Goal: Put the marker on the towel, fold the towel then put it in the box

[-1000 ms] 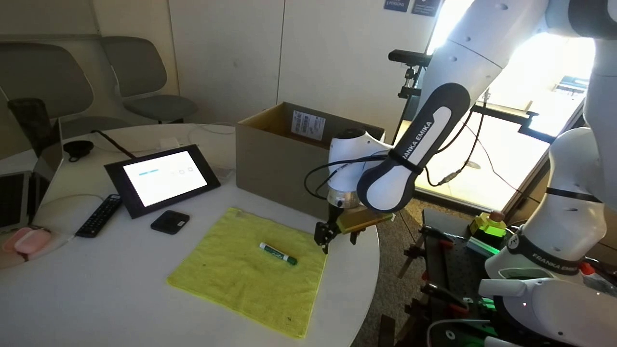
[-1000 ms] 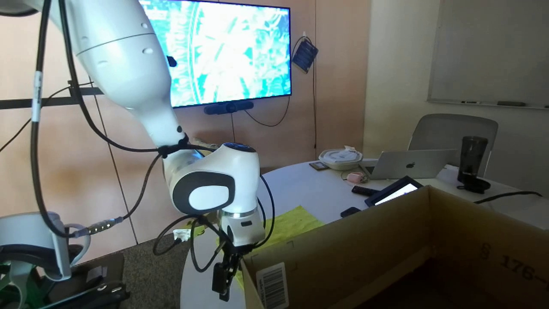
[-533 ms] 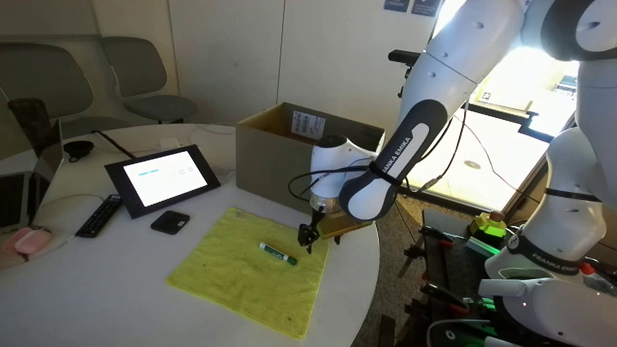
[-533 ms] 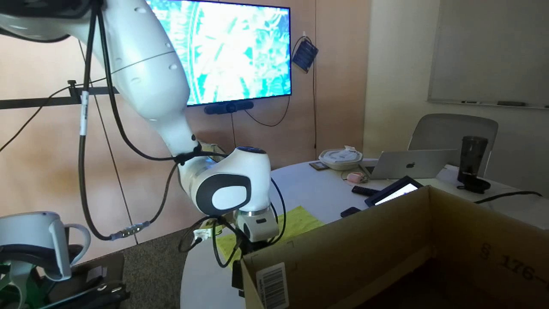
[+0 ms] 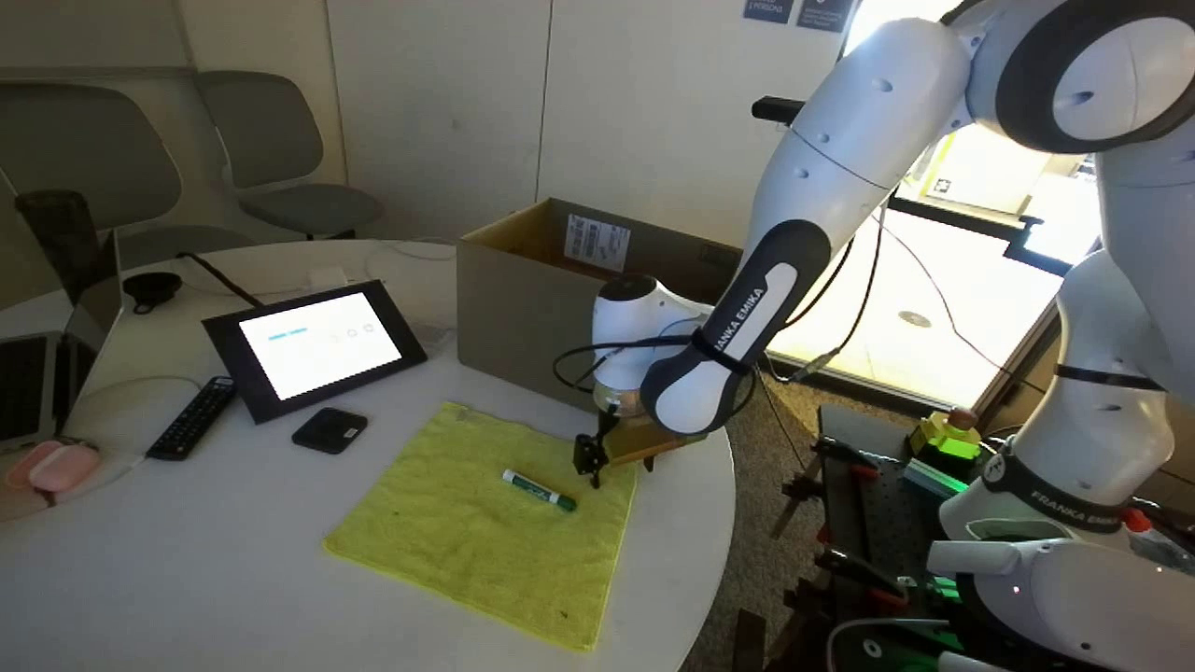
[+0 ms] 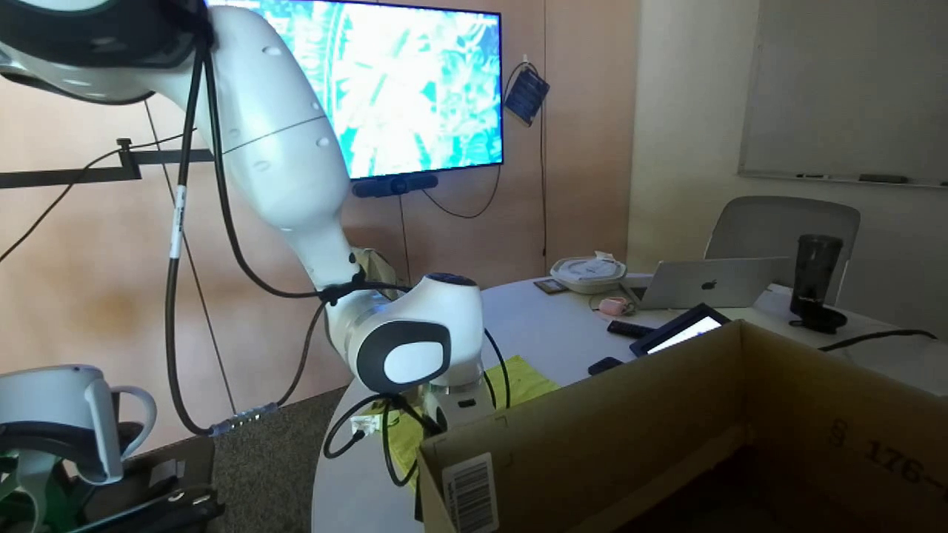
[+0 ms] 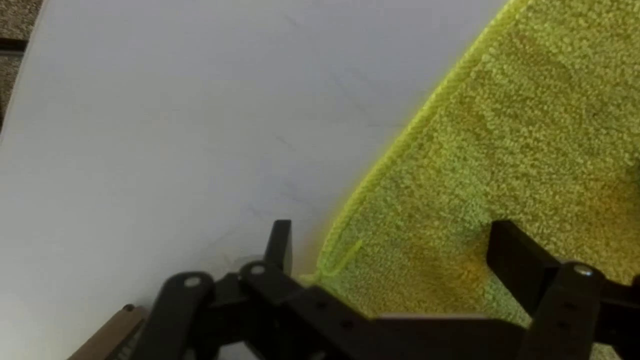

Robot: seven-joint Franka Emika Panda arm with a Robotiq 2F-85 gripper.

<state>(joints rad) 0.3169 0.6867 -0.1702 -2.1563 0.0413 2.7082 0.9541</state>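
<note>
The yellow-green towel (image 5: pixel 467 551) lies flat on the white table; its corner and edge show in the wrist view (image 7: pixel 525 150). The marker (image 5: pixel 539 491), white and green with a green cap, lies on the towel. My gripper (image 5: pixel 621 472) hangs low over the towel corner nearest the box and robot, to the right of the marker. In the wrist view the gripper (image 7: pixel 391 240) is open, with the towel corner between its fingers and nothing gripped. The brown cardboard box (image 5: pixel 532 308) stands behind the towel; in an exterior view the box (image 6: pixel 592 444) hides my fingers.
A tablet (image 5: pixel 327 350), a black squarish block (image 5: pixel 330 430), a black remote (image 5: pixel 193 418) and a pink case (image 5: pixel 56 467) lie left of the towel. A laptop (image 6: pixel 703 285) and a dark cup (image 6: pixel 815 270) stand farther off. The table edge is close to the gripper.
My gripper has moved left and down to the towel corner beside the box. In an exterior view it has gone down behind the box wall. Towel, marker and box have stayed put.
</note>
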